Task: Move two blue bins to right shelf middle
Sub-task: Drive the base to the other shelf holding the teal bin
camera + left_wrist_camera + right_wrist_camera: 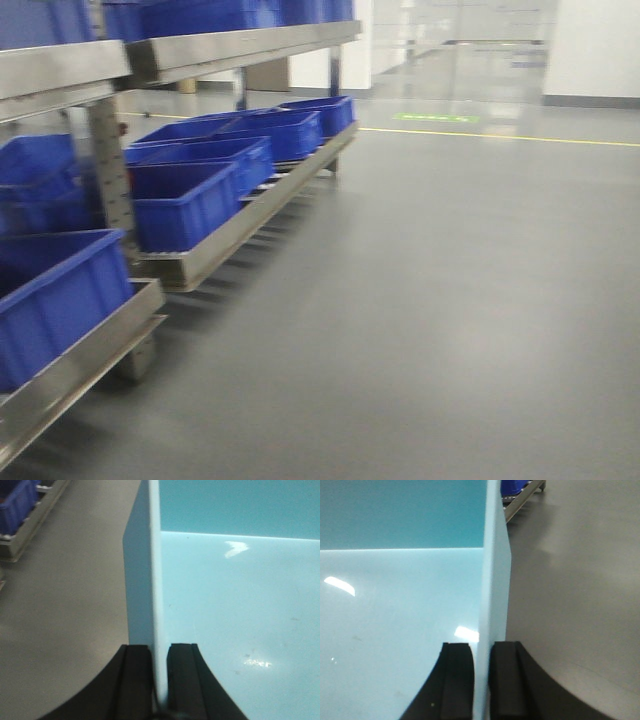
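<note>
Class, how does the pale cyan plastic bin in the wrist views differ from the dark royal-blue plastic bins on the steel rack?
Colour: the pale cyan plastic bin is light, the dark royal-blue plastic bins deep blue. Support: the cyan bin's wall is clamped in the left pincer; the royal-blue bins rest on the steel rack. Both are open-topped.

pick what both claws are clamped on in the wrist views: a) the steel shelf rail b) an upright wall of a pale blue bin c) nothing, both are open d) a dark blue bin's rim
b: the left claw and the right claw each have their black pads pressed on either side of a thin upright wall of a pale blue bin.
</note>
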`<state>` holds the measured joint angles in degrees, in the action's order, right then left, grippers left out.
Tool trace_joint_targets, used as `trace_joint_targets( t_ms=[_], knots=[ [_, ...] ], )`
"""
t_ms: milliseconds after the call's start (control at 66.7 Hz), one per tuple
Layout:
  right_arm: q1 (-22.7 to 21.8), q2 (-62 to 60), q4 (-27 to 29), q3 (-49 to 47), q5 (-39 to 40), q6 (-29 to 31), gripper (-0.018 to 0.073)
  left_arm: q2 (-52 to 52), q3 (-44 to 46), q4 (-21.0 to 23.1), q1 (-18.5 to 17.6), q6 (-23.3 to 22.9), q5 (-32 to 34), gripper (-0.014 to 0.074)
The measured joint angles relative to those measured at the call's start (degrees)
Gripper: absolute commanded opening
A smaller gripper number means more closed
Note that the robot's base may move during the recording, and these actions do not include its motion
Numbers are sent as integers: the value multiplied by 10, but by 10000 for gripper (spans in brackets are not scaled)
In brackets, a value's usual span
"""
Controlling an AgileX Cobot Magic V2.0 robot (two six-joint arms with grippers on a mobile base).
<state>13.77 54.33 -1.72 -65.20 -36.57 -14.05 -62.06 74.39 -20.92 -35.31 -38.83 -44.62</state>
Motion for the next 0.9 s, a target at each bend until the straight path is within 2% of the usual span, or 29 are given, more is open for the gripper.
trace_joint_targets(
  t_ms=[900],
  knots=[
    [0,0,0,0,0,0,-166,0,0,0,0,0,0,-111]
  ],
)
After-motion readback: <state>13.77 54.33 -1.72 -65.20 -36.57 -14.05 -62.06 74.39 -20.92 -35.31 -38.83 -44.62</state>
